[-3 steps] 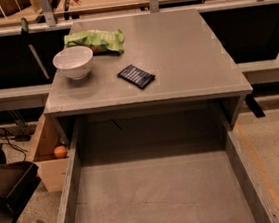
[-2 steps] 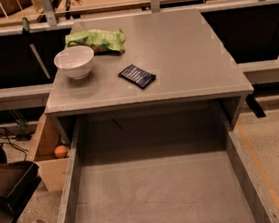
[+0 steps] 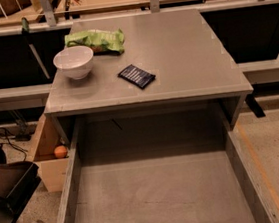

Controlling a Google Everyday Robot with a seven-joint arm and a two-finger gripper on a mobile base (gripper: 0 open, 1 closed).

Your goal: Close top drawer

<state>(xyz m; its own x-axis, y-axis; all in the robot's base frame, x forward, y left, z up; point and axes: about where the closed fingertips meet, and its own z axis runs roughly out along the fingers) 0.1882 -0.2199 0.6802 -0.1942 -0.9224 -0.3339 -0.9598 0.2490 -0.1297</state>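
The top drawer point(image 3: 158, 192) is pulled far out of the grey cabinet point(image 3: 142, 47) toward the camera. It is wide, deep and grey, with thin side walls point(image 3: 68, 192) and nothing inside. Its front panel and knob lie below the bottom edge of the view. The gripper is not in view.
On the cabinet top stand a white bowl point(image 3: 74, 62), a green chip bag point(image 3: 96, 40) and a dark blue snack packet point(image 3: 136, 76). A pale wooden box point(image 3: 49, 159) with an orange ball point(image 3: 60, 151) sits on the floor at the left. A dark object point(image 3: 7, 184) lies at lower left.
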